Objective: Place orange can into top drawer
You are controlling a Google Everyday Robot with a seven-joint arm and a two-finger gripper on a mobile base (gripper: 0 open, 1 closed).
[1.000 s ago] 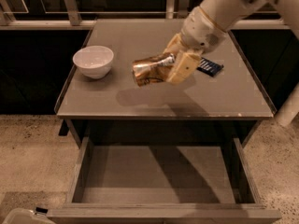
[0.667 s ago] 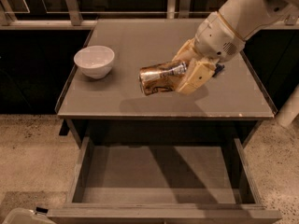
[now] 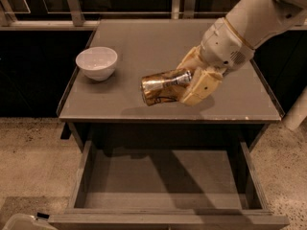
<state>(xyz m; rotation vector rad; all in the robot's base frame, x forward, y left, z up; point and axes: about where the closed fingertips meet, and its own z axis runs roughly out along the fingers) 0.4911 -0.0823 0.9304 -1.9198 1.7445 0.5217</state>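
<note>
At the far left of the flat grey-brown surface (image 3: 144, 37), a round white ceramic bowl (image 3: 96, 63) stands upright, well apart from everything else. At the bottom left corner of the view, a pale plastic object (image 3: 19, 222) shows on the speckled stone floor (image 3: 29, 152), too cut off to identify.

Towards the middle, the small shiny gold-orange metal drink can (image 3: 160, 86) is held on its side in the air above the near part of the surface. One silver end points left and slightly near, and the can's shadow falls on the surface close to the near edge. Its right end sits inside the cream-coloured two-finger hand (image 3: 186, 83), which is clamped on the can. One finger (image 3: 189, 61) lies along the far side and the other (image 3: 200, 87) along the near side.

Below and nearer than the surface, the wide shallow grey-brown top drawer (image 3: 168, 218) is pulled out, with its flat bottom and low side walls in view. The can is not in it; the can is up at surface level, farther back than the drawer's front panel.

From the hand, the thick white robot arm (image 3: 240, 28) rises to the far right and leaves the view at the top right corner.
</note>
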